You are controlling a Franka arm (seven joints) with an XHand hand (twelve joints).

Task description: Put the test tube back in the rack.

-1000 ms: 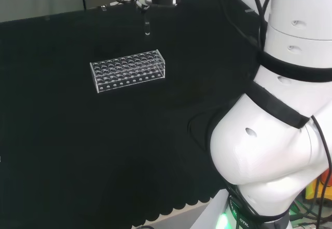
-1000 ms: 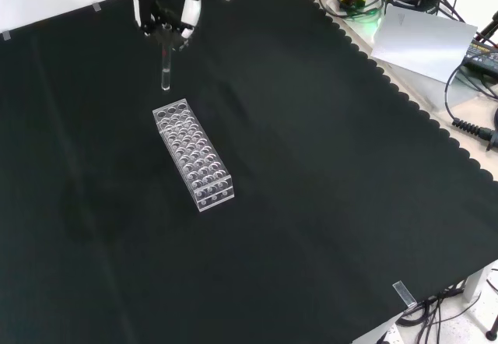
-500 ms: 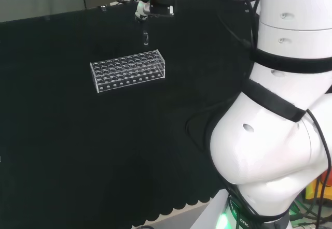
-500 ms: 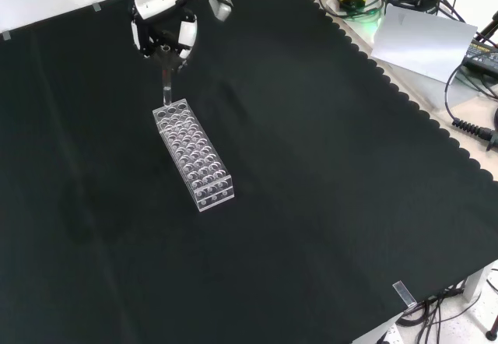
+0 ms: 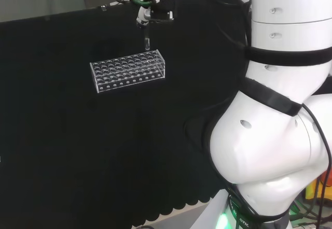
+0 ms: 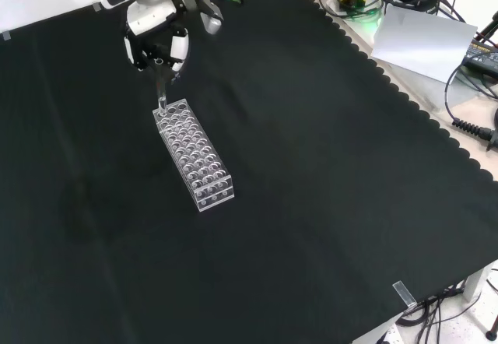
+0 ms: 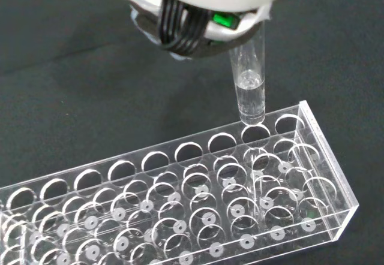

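The hand (image 6: 158, 39) held the test tube (image 7: 248, 85) by its upper end, fingers (image 6: 177, 49) pinched on it, tube upright with its rounded bottom just above the rack (image 6: 193, 155). In the wrist view the tube's tip hung directly over a hole in the rack's outer row, second from the end wall; a little clear liquid appeared to sit in the lower part of the tube. In the front view the tube stood at the rack's far end; in the head view it was over the right part of the rack's far long side. Judgement: insertion was the step in hand, not yet done. To do it well, the tip should be centred on the top-plate hole and the tube kept vertical so that it also finds the lower plate's hole; descent should be straight down, with release only once the bottom has seated. A tilt could catch the rim and nudge the light clear rack. Room: the black cloth of the bench (image 6: 327, 204) lay bare all round the rack, and every hole seen in the wrist view was vacant, so neighbours posed no obstruction. The rack's end wall was close to the chosen hole, leaving little sideways margin there.
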